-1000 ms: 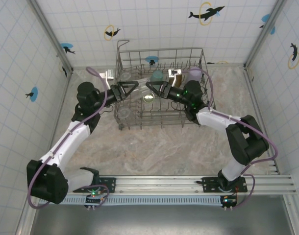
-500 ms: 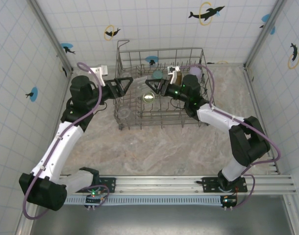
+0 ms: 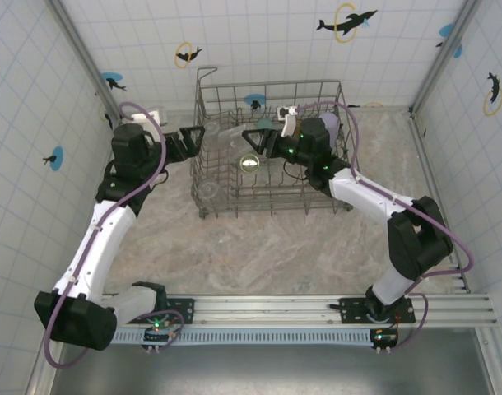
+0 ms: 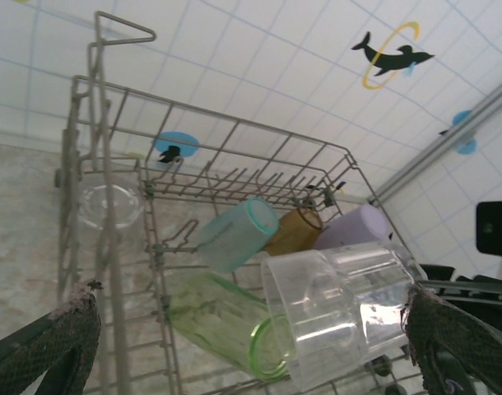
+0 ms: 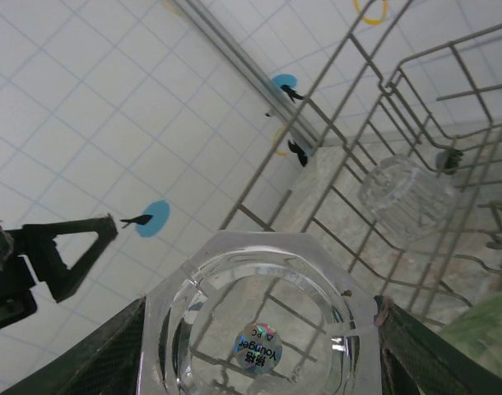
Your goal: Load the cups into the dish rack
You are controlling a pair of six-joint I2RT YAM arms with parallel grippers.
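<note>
The grey wire dish rack [image 3: 271, 85] stands at the back of the table. My right gripper [image 3: 257, 138] reaches into it from the right, shut on a clear cup [image 3: 228, 132]; in the right wrist view that cup [image 5: 259, 313] sits base-on between the fingers [image 5: 432, 354]. My left gripper [image 3: 193, 136] hangs wide open just outside the rack's left wall, holding nothing. In the left wrist view the held clear cup [image 4: 341, 317] hovers over a green cup [image 4: 226, 321] lying in the rack. Teal [image 4: 234, 234], amber [image 4: 296, 230] and lavender [image 4: 354, 229] cups lie behind it.
Another clear cup [image 3: 208, 189] sits at the rack's near left corner [image 4: 111, 204]. A tall wire loop [image 4: 123, 29] rises at the rack's far left corner. Tiled walls close in on three sides. Bare marble table [image 3: 276, 247] lies in front of the rack.
My left gripper let go of the clear cup, opened fully and drew back left out of the rack. My right gripper kept the cup and shifted slightly toward the back.
</note>
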